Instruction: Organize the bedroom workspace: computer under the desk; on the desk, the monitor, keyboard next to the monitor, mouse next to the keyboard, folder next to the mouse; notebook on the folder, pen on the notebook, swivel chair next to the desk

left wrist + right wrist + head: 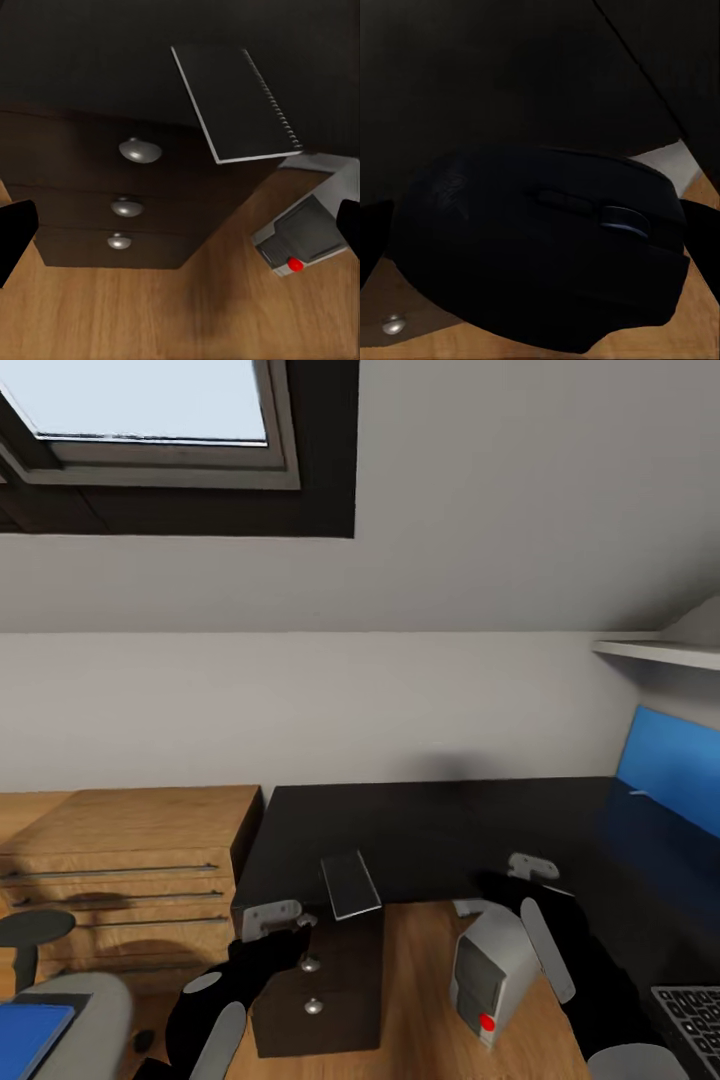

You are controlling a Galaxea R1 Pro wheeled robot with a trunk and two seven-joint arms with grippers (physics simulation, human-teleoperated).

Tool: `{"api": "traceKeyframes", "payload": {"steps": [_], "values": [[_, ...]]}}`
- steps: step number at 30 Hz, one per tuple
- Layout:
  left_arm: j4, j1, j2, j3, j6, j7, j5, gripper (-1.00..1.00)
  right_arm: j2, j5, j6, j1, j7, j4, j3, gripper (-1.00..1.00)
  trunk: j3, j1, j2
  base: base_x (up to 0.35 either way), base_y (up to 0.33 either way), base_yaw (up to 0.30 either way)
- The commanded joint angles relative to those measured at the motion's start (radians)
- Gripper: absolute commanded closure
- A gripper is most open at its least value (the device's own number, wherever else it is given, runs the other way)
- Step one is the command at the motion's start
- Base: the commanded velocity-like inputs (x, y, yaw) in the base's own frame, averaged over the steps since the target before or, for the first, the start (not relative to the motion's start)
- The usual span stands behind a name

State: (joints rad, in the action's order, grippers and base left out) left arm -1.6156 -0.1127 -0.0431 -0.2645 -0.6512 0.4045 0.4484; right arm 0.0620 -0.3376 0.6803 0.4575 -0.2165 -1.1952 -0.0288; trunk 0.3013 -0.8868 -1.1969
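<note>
Currently, listed from left to right as the head view shows them:

Swivel chair: grey swivel chair (75,1000) at the lower left edge, standing on the wooden floor (420,970).
Folder: flat blue folder (30,1035) lying on the chair seat.
Chest: light wooden chest of drawers (130,860) against the white wall, just beside the counter's left end.
Left gripper: left gripper (272,920), grey-tipped on a black arm, near the front left corner of the counter; the left wrist view shows its two black fingers (15,236) spread wide, with nothing between them.
Counter: black L-shaped counter (430,830) with a pedestal of three drawers fitted with round silver knobs (139,151).
Notebook: dark spiral-bound notebook (350,884) lying on the counter's front edge, overhanging it, above the drawers.
Computer: grey computer tower (492,970) with a red button, standing on the floor under the counter.
Right gripper: right gripper (532,867) over the counter's front edge above the computer, pinching the mouse.
Mouse: black computer mouse (540,255) with a grey scroll wheel, held between the right gripper's fingers.
Keyboard: black keyboard (692,1020) on the counter at the lower right corner.
Panel: bright blue panel (665,760) upright at the far right of the counter.
</note>
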Motion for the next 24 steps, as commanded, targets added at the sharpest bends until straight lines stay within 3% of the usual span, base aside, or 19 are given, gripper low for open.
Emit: {"api": "traceKeyframes", "payload": {"steps": [1,13,18,22,23,24], "values": [[-0.001,-0.001,0.000,-0.001,-0.002,0.010,0.011,-1.00,0.001,-0.011,0.003,0.001,-0.009,0.003,-0.001,1.00,0.001,0.000,-0.001,0.000,0.000,-0.287],[-0.001,-0.001,0.000,-0.001,-0.002,0.010,0.012,-1.00,0.004,-0.009,0.001,0.003,-0.016,0.038,-0.010,1.00,-0.004,0.000,-0.001,0.000,0.000,-0.287],[-0.002,-0.001,0.000,-0.001,-0.003,0.010,0.013,-1.00,0.023,-0.007,-0.011,0.008,-0.015,0.088,-0.022,1.00,-0.006,0.000,-0.001,0.000,0.000,-0.288],[-0.003,-0.001,-0.001,-0.002,-0.002,0.010,0.013,-1.00,0.051,-0.003,-0.095,0.063,-0.014,0.247,-0.023,1.00,-0.007,0.000,-0.001,0.000,0.000,-0.288],[-0.003,-0.001,-0.001,-0.002,-0.003,0.010,0.013,-1.00,0.061,0.041,-0.158,0.109,-0.012,0.355,-0.022,1.00,-0.007,0.000,-0.001,0.000,0.000,-0.288],[-0.003,-0.001,-0.001,-0.003,-0.003,0.010,0.013,-1.00,0.063,0.055,-0.170,0.114,-0.011,0.369,-0.022,1.00,-0.007,0.000,-0.001,0.000,0.000,-0.288]]}}
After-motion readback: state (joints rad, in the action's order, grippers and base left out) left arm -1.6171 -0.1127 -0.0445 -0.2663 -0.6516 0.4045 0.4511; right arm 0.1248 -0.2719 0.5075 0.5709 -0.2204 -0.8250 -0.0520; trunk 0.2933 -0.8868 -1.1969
